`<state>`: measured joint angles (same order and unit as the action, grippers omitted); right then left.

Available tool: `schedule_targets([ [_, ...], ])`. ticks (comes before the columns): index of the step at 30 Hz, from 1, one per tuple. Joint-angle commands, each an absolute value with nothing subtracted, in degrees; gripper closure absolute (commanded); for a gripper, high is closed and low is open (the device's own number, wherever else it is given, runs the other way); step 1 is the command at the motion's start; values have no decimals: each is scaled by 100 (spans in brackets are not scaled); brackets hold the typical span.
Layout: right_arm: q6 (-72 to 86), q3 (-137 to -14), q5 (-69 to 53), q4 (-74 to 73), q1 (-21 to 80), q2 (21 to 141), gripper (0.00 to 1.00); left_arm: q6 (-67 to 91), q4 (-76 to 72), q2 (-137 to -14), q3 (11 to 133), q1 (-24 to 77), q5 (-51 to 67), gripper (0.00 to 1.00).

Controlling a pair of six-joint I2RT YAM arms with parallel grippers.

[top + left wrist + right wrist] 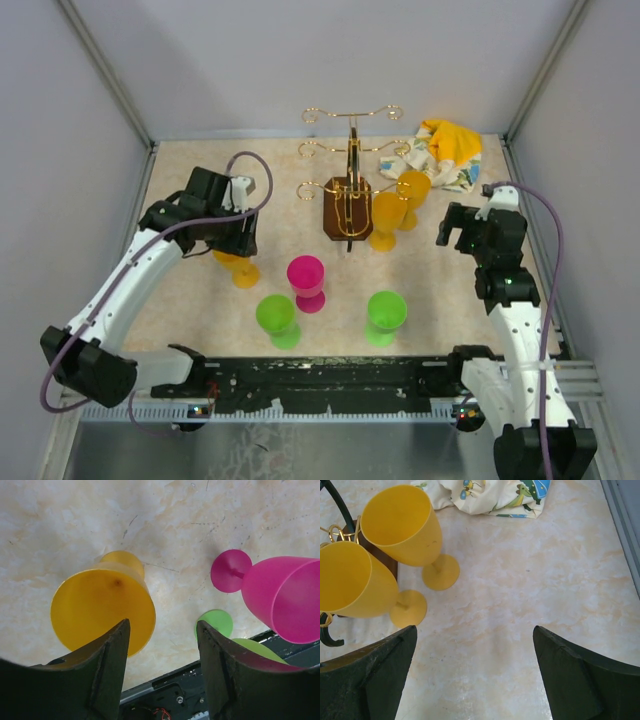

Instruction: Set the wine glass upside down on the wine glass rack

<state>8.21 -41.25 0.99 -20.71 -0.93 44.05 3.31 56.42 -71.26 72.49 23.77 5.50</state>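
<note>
The wine glass rack (350, 150) is a gold wire stand on a dark brown base (336, 212) at the back middle. A yellow wine glass (241, 268) stands upright just below my left gripper (237, 238). In the left wrist view this glass (100, 607) lies left of the gap, under the left finger (107, 665). My left gripper (162, 630) is open and holds nothing. My right gripper (458, 226) is open and empty, right of two yellow glasses (388, 215) (413, 190) standing by the rack. They show at the left in the right wrist view (397, 525) (347, 582), left of the gripper (475, 635).
A pink glass (306, 280) and two green glasses (276, 316) (386, 312) stand near the front. The pink glass (285, 600) is right of my left gripper. A patterned cloth (445, 150) lies at the back right. A black rail (320, 375) runs along the front edge.
</note>
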Motion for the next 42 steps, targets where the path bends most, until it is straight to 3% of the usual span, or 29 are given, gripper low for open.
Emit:
schedule_targets([
  [1,826,-4342,149,-1933,-123,4295,1,269,5394,-7230,7068,2402,469,39],
  [7,818,-4324,158,-1927,-127,4281,1,280,5250,-7478,6915,2404,330,49],
  [11,824,-4324,158,-1941,-123,4272,1,307,5317,-7659,6943,2408,275,65],
  [18,820,-4315,184,-1949,-123,4246,1,299,5296,-7629,6962,2406,215,100],
  [29,901,-4358,7,-1861,-124,4285,1,290,4658,-7037,7995,2406,-1184,100],
  [37,1778,-4673,-1173,-1440,-123,3988,1,-202,2761,-6329,8320,2475,-710,100],
  [42,2693,-4845,-1951,-768,-125,3973,1,-123,1014,-5786,7635,2491,-160,100],
])
